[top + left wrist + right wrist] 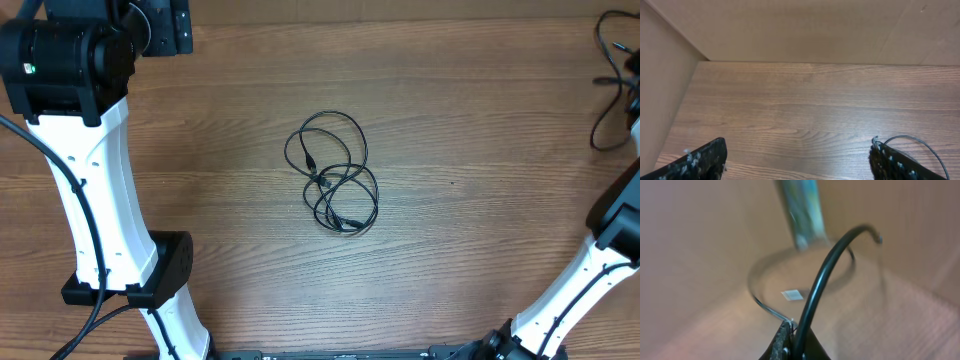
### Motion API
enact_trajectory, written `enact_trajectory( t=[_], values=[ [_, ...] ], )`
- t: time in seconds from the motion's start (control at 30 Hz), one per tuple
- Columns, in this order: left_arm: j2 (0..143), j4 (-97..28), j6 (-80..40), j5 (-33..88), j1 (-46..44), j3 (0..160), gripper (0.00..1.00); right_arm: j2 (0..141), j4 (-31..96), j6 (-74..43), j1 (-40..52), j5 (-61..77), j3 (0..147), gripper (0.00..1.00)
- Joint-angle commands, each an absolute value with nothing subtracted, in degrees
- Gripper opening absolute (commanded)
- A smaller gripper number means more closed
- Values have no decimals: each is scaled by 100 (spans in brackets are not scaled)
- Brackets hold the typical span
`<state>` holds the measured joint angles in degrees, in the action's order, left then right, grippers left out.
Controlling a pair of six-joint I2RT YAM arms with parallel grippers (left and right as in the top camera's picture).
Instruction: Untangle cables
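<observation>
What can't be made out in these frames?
- Right wrist: right gripper shut on a cable; cable's far end and background blurred.
- Overhead: right gripper past the right edge; only loose strands show there.
- Overhead: tangle crossings too fine to order.
- Left wrist: left gripper open; thin loop cut off by its finger and bottom edge.

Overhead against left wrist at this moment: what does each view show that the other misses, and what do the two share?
Only the overhead shows one whole tangled coil lying mid-table with nothing touching it, and another black cable at the right edge. Only the left wrist view shows the empty gap between the left gripper's open fingers, the plain wall behind the table's far edge, and a thin black loop beside one fingertip. What that loop belongs to I cannot tell. Both show the wood-grain table.
</observation>
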<state>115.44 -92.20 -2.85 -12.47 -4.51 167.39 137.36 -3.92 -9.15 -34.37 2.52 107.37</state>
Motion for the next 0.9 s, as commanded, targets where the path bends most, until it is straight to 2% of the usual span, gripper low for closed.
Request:
enact_trajectory(
  t=[0.0,0.17,0.2,0.23,0.27,0.43,0.63,0.87],
  values=[
    [11616,-9181,-141,-1173,-451,16774,90,14038,-296,-888,-3503,113,11002,5],
    [11616,-9185,-141,-1170,-451,16774,89,14114,-49,-891,-3533,113,11002,6],
    [11616,-9185,-141,-1170,-451,16774,89,14110,-38,-891,-3533,113,11002,18],
    [11616,-9188,-141,-1168,-451,16774,89,14079,-8,-891,-3533,117,11002,69],
    [11616,-9188,-141,-1162,-451,16774,89,14035,34,-888,-3533,143,11002,100],
    [11616,-9188,-121,-1048,-451,16774,89,13207,464,-388,-3470,954,11002,100],
    [11616,-9135,-99,-1092,-451,16774,90,11518,1063,-287,-3227,1129,11002,100],
    [11616,-8930,-108,-1092,-451,16774,89,9885,3024,-578,-2663,1872,11002,100]
  ],
)
